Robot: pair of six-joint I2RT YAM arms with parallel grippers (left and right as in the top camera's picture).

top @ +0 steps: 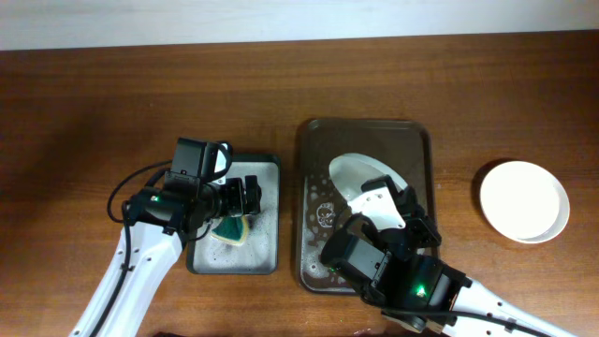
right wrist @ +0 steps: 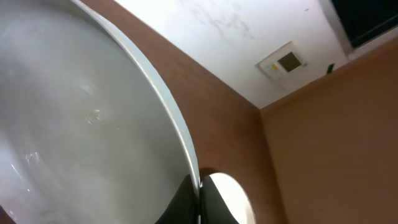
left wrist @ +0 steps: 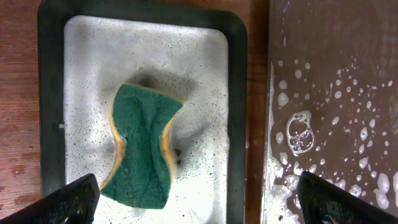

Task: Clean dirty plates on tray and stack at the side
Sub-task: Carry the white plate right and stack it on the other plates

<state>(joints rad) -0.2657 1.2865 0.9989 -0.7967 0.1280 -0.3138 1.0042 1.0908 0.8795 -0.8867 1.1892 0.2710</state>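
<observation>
Wood in a warm brown covers the table [top: 94,94] in the overhead view, with a pale wall strip along the top edge. The brown tray [top: 365,126] lies at centre, wet and foamy. A tilted plate [top: 356,173] is held above it, its edge pinched by the right gripper [top: 386,195]. A second plate [top: 524,200] rests flat on the table, well apart to the right. The left gripper [top: 251,197] hovers over the grey tray [top: 267,167], above the sponge [top: 231,230].

The left wrist view shows the green-yellow sponge lying bent on the soapy grey tray. The fingers [left wrist: 68,202] are spread wide and hold nothing. Suds [left wrist: 300,134] dot the brown tray alongside.

The right wrist view shows the glossy tilted plate filling the left side, its rim clamped at the bottom edge. The second plate lies beyond it. Above the table is a white wall [right wrist: 217,37] with a small panel [right wrist: 283,62].
</observation>
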